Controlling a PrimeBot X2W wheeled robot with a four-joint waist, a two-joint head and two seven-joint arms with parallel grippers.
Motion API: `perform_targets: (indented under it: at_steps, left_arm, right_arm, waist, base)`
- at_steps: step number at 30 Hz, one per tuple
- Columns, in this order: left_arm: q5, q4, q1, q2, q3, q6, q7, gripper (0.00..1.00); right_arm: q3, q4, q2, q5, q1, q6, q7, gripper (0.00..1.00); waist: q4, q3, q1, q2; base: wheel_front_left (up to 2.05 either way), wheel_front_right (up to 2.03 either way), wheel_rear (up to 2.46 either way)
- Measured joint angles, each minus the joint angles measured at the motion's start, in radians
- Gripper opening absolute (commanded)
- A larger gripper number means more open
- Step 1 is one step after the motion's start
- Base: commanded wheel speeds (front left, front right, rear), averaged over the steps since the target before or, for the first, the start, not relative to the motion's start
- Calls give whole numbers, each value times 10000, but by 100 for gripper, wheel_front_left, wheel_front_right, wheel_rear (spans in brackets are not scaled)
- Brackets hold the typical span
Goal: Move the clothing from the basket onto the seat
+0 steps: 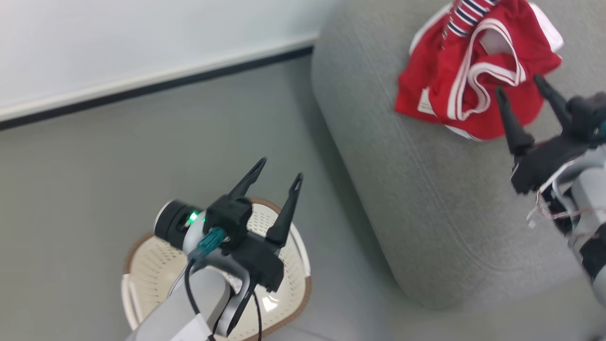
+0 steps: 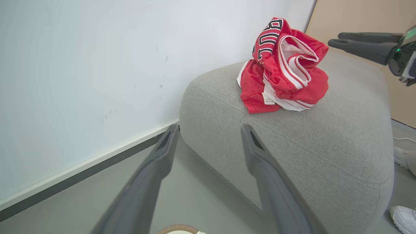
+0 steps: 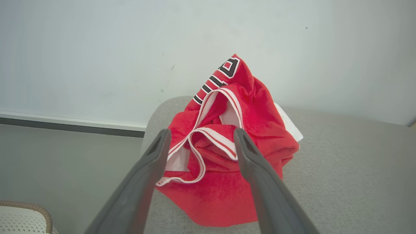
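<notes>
The red clothing [image 1: 473, 76] with white trim lies bunched on the grey seat [image 1: 426, 199], near its far end by the wall; the same pile of clothing [image 2: 286, 71] [image 3: 227, 152] rests on the seat [image 2: 308, 136] [image 3: 351, 169] in both wrist views. My right gripper [image 1: 521, 90] hangs open just short of the pile, with nothing between its fingers. My left gripper [image 1: 280, 170] is open and empty above the cream basket [image 1: 151, 265], which stands on the floor beside the seat. The part of the basket's inside that shows holds nothing.
A white wall with a dark skirting line [image 1: 156, 85] runs behind the seat. Grey floor [image 1: 94, 180] lies between wall, basket and seat. White shoes [image 2: 403, 156] stand on the floor past the seat's end in the left wrist view.
</notes>
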Motion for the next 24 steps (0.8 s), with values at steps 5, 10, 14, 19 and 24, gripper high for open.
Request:
perform_targets:
  at_steps: [5, 10, 14, 19, 24]
  left_arm:
    - [-174, 374, 658, 96, 380, 73, -194, 100]
    - [-257, 604, 1420, 255, 830, 75, -391, 100]
    - [-514, 654, 2076, 349, 1375, 81, -541, 100]
    - [-522, 688, 3439, 539, 2525, 81, -652, 100]
    - [-405, 451, 4680, 633, 3555, 82, -711, 100]
  right_arm:
    - [-15, -673, 10, 8, 929, 0, 2, 100]
    - [-31, -1409, 54, 31, 1906, -2, 0, 100]
    - [-61, -1918, 107, 40, 2777, -167, 2, 100]
    - [-253, -2805, 399, 215, 4120, -732, 0, 100]
    - [-334, -3785, 499, 190, 5198, -1406, 2, 100]
  waist:
    - [519, -529, 0, 0]
    - [1088, -1097, 0, 0]
    - [1541, -1594, 0, 0]
    - [2119, -2406, 0, -1]
    - [2506, -3010, 0, 0]
  base:
    - [0, 0, 0]
    - [0, 0, 0]
    - [0, 0, 0]
    - [0, 0, 0]
    - [0, 0, 0]
